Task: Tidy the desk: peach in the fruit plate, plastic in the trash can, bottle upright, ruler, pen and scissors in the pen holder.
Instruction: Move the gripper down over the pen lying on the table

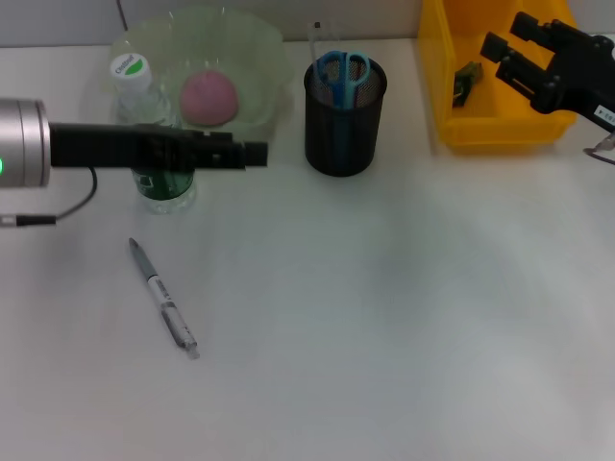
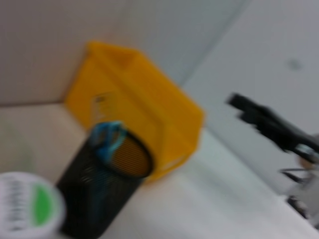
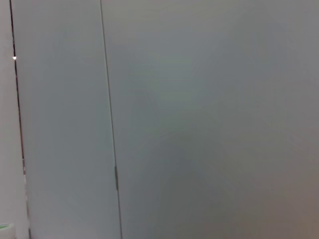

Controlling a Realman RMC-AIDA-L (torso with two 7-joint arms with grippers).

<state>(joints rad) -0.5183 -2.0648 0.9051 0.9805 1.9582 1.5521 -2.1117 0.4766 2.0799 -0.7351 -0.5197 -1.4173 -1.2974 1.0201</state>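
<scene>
A pink peach (image 1: pixel 209 96) lies in the translucent green fruit plate (image 1: pixel 259 48) at the back left. In front of the plate a clear bottle (image 1: pixel 165 192) with a green-and-white cap (image 2: pixel 30 209) stands upright. My left gripper (image 1: pixel 252 154) reaches in from the left, crossing in front of the bottle. The black mesh pen holder (image 1: pixel 343 134) holds blue scissors (image 1: pixel 343 75) and a clear ruler (image 1: pixel 315 43). On the table at the front left lies a grey pen (image 1: pixel 163 300). My right gripper (image 1: pixel 507 36) hangs open over the yellow trash can (image 1: pixel 495 130), which has dark plastic (image 1: pixel 467 82) inside.
The table's middle and front right are bare white surface. The left wrist view shows the pen holder (image 2: pixel 99 194), the yellow bin (image 2: pixel 139 109) and the right arm farther off. A cable (image 1: pixel 77 206) hangs under the left arm. Only a grey wall panel fills the right wrist view.
</scene>
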